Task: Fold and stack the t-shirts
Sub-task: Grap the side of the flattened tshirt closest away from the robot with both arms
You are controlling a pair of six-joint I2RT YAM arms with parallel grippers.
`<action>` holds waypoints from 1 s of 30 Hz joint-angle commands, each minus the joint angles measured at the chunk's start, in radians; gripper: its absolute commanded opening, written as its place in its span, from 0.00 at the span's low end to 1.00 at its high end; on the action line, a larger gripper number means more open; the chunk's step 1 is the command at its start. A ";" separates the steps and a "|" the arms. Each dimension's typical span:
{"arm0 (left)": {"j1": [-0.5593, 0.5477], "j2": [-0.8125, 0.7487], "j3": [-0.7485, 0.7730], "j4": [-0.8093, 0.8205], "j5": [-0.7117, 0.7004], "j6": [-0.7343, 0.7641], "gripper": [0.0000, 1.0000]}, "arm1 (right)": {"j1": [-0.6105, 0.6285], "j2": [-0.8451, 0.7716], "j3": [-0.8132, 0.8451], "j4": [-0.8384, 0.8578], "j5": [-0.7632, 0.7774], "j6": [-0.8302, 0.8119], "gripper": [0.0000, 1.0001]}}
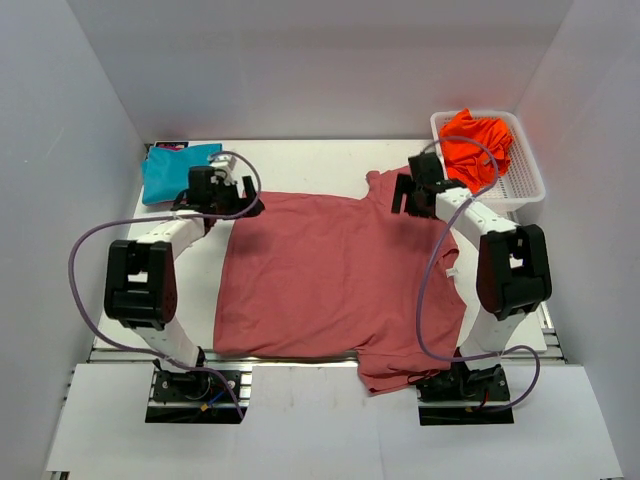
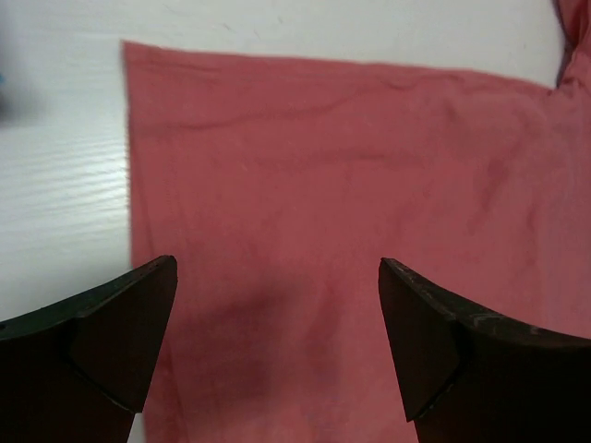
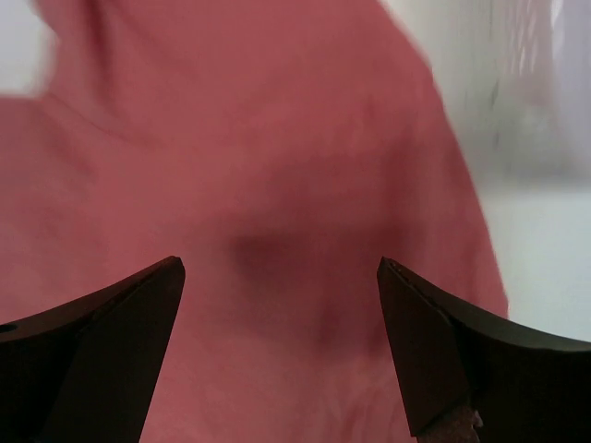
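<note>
A large dusty-red t-shirt [image 1: 335, 275] lies spread flat across the middle of the table. My left gripper [image 1: 243, 205] hovers over its far left corner, jaws open and empty, with the red cloth [image 2: 305, 212] beneath them. Over the shirt's far right sleeve my right gripper [image 1: 400, 192] is open too, nothing between its fingers, the cloth [image 3: 277, 185] below. A folded teal t-shirt [image 1: 172, 170] rests at the far left. A bright orange t-shirt [image 1: 478, 140] is crumpled inside the basket.
The white mesh basket [image 1: 528, 175] stands at the far right corner, close behind my right arm. White walls enclose the table on three sides. Purple cables loop off both arms.
</note>
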 commanded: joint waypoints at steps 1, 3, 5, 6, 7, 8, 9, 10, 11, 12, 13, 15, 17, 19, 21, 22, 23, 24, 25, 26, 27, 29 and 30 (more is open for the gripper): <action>-0.043 0.034 -0.011 -0.021 0.028 -0.006 1.00 | -0.019 -0.042 -0.085 -0.085 -0.008 0.092 0.91; -0.057 0.092 0.008 -0.031 0.005 -0.006 1.00 | -0.023 -0.044 -0.140 -0.078 -0.020 0.093 0.91; -0.068 0.131 0.037 -0.054 0.005 -0.006 1.00 | -0.031 -0.030 -0.157 -0.076 -0.061 0.082 0.91; -0.068 0.148 0.059 -0.054 -0.006 -0.006 1.00 | -0.035 -0.011 -0.163 -0.067 -0.075 0.087 0.91; -0.077 0.186 0.070 -0.075 -0.006 -0.006 1.00 | -0.034 0.015 -0.154 -0.068 -0.077 0.084 0.91; -0.077 0.211 0.103 -0.090 -0.038 -0.006 1.00 | -0.034 0.034 -0.148 -0.070 -0.090 0.084 0.91; -0.077 0.237 0.123 -0.107 -0.059 -0.020 1.00 | -0.040 0.081 -0.122 -0.070 -0.097 0.082 0.91; -0.077 0.264 0.146 -0.148 -0.081 -0.046 1.00 | -0.040 0.098 -0.108 -0.070 -0.109 0.075 0.91; -0.066 0.325 0.194 -0.169 -0.108 -0.057 1.00 | -0.039 0.112 -0.099 -0.056 -0.115 0.072 0.91; -0.057 0.356 0.218 -0.187 -0.109 -0.067 1.00 | -0.037 0.140 -0.090 -0.049 -0.118 0.061 0.91; -0.043 0.387 0.243 -0.201 -0.121 -0.090 1.00 | -0.043 0.173 -0.039 -0.053 -0.121 0.059 0.91; -0.034 0.468 0.329 -0.254 -0.167 -0.091 1.00 | -0.045 0.229 0.030 -0.055 -0.123 0.050 0.91; -0.034 0.517 0.427 -0.297 -0.191 -0.091 1.00 | -0.051 0.313 0.110 -0.075 -0.137 0.024 0.91; -0.023 0.592 0.540 -0.334 -0.191 -0.081 1.00 | -0.055 0.397 0.234 -0.087 -0.141 -0.011 0.91; -0.023 0.648 0.631 -0.363 -0.191 -0.081 1.00 | -0.057 0.439 0.335 -0.104 -0.135 -0.019 0.91; -0.013 0.677 0.678 -0.380 -0.191 -0.081 1.00 | -0.060 0.456 0.372 -0.113 -0.135 -0.025 0.91; -0.012 0.730 0.771 -0.394 -0.191 -0.072 1.00 | -0.060 0.509 0.462 -0.110 -0.135 -0.036 0.91; -0.012 0.757 0.816 -0.423 -0.191 -0.072 1.00 | -0.063 0.525 0.493 -0.107 -0.126 -0.045 0.91; -0.003 0.781 0.861 -0.437 -0.191 -0.072 1.00 | -0.063 0.560 0.521 -0.107 -0.126 -0.063 0.91; -0.003 0.801 0.939 -0.448 -0.182 -0.063 1.00 | -0.066 0.594 0.618 -0.104 -0.132 -0.071 0.91; -0.003 0.833 0.971 -0.459 -0.182 -0.063 1.00 | -0.071 0.623 0.651 -0.104 -0.126 -0.103 0.91; -0.003 0.844 1.027 -0.459 -0.158 -0.054 1.00 | -0.077 0.663 0.743 -0.101 -0.140 -0.119 0.91; -0.003 0.844 1.039 -0.447 -0.149 -0.045 1.00 | -0.086 0.680 0.821 -0.101 -0.159 -0.147 0.91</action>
